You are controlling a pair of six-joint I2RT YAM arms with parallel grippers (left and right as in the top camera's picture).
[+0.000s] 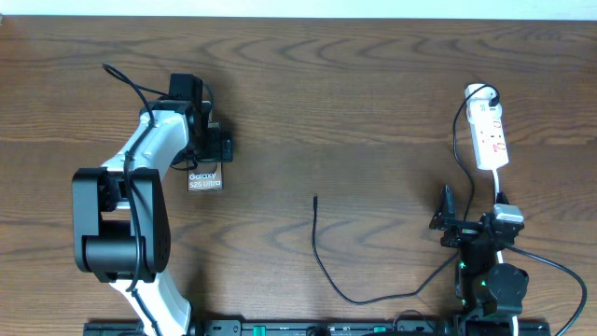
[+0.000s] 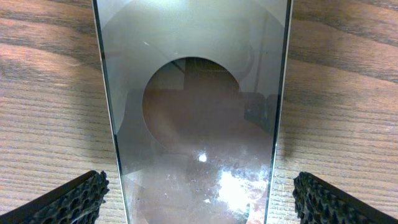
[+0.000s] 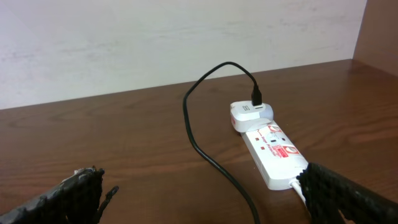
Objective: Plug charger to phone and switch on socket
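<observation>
Phone (image 1: 205, 180) lies flat; charger cable (image 1: 314, 224) trails from white socket (image 1: 489, 138).

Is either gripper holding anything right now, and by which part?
Nothing is held. The left gripper is open over the phone, clear of both its long edges; the right gripper is open and empty.

- Overhead: straight down on the whole table (image 1: 373, 112)
- Left wrist: close above the phone (image 2: 196, 124)
- Right wrist: low, facing the far socket (image 3: 273, 149); overhead shows both

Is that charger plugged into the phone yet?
Not plugged in. The tip of the charger lies loose on the table, well apart from the phone.
</observation>
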